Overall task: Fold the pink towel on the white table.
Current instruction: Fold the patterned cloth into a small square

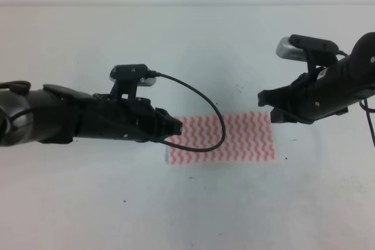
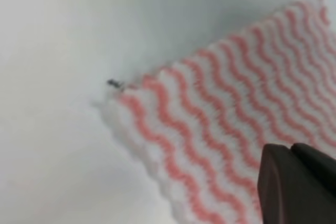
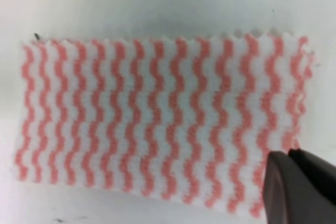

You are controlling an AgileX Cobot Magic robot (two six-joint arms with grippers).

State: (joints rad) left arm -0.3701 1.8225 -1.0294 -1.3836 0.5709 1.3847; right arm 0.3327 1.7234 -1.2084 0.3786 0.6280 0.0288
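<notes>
**Op A:** Nearest me on the wrist feeds, the pink towel (image 3: 157, 124) lies flat as a wide rectangle, so I judge one fold is in.

**Op B:** Agreed. My left gripper (image 1: 177, 127) sits over its left edge, though I cannot tell whether the jaws are apart or closed.

**Op A:** Same for my right gripper (image 1: 265, 106), off the far right corner, holding nothing I can see. Beyond, just white table (image 1: 88, 203). Another fold may remain.

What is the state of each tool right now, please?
Left tool: over the left edge of the pink towel; open or shut cannot be told.
Right tool: above the towel's right end; cannot be told either.
</notes>
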